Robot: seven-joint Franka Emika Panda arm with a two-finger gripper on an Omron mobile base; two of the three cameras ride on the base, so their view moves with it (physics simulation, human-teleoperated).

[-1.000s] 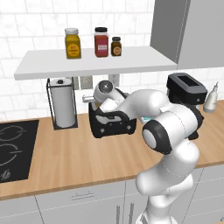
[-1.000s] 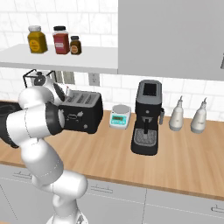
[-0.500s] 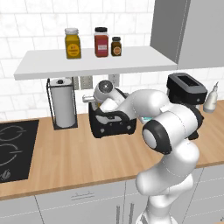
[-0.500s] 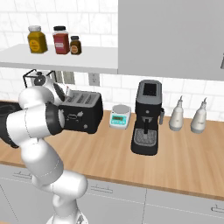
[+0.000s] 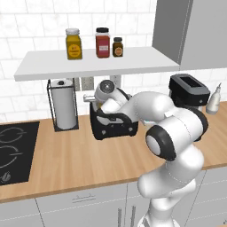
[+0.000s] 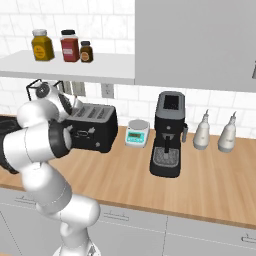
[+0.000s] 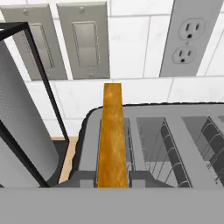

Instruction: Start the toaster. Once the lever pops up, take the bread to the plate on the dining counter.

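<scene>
the toaster [image 6: 91, 128] stands on the worktop [image 6: 200, 175] against the wall. the bread [image 7: 113, 135] stands on edge in the slot nearest the paper towel holder [image 5: 63, 104]. right of the toaster sit a kitchen scale [image 6: 136, 133], a coffee machine [image 6: 168, 134] and two bottles [image 6: 202, 131]. three jars [image 5: 73, 44] stand on the shelf [image 5: 93, 63] above; the hob [image 5: 13, 152] lies at the far left.

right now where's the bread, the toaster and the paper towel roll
bread [image 7: 113, 135], hand view, on its golden crust edge standing out of the leftmost slot
toaster [image 6: 95, 131], right base view, on its black front face
paper towel roll [image 5: 63, 104], left base view, on the white side of the roll
</scene>
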